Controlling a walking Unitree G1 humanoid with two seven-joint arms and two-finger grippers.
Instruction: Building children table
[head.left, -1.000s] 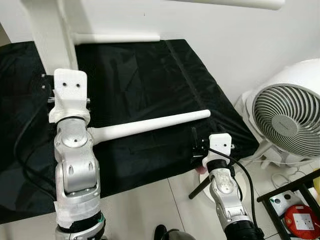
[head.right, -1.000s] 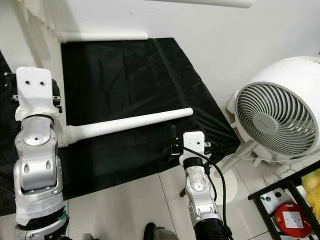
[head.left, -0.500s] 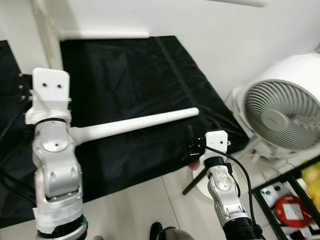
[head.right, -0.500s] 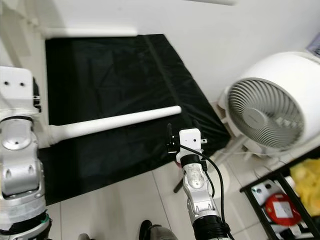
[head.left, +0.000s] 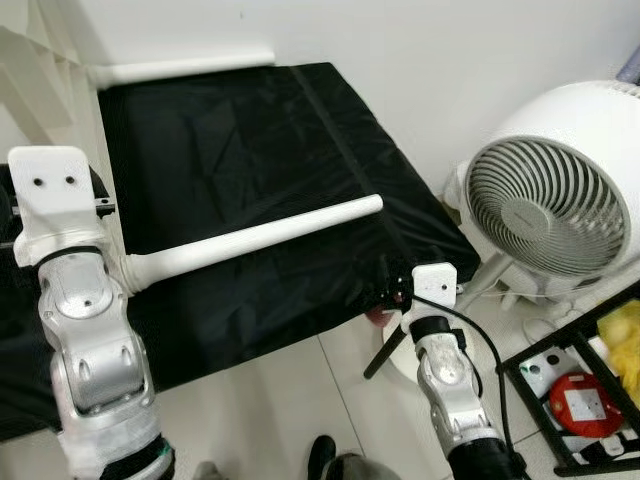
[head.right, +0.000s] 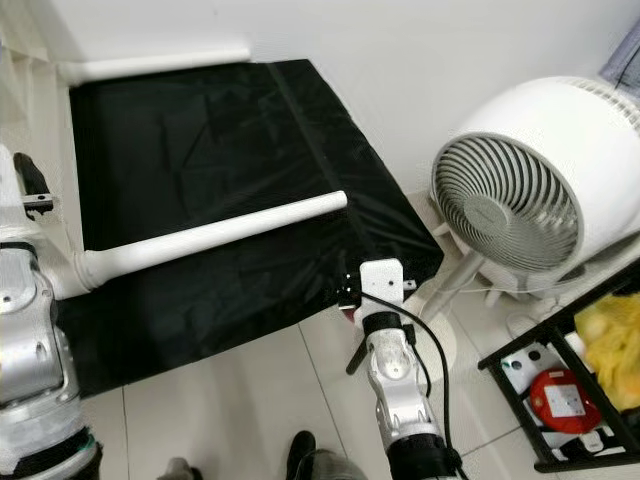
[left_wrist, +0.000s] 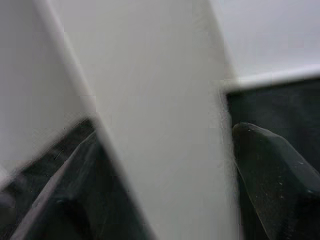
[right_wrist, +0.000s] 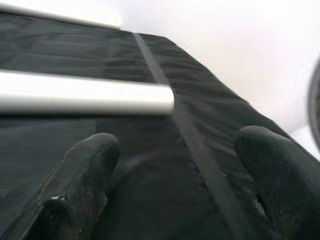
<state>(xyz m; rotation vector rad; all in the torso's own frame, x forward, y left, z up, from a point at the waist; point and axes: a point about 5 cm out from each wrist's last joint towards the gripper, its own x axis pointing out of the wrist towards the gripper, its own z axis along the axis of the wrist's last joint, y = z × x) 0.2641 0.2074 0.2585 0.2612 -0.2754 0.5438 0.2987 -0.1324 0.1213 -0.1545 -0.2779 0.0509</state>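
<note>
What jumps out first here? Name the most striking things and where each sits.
A long white table leg lies across the black cloth, its thick end by the left gripper, whose fingers straddle a white panel. The right gripper hovers open at the cloth's near right corner. A big white fan stands on the floor to the right.

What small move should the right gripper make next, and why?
Probably a short reach forward and up toward the free end of the white table leg. The right gripper hangs at the near edge of the black cloth with its jaws open and nothing between them, and in the right wrist view the leg's tip lies just ahead, still untouched.
</note>
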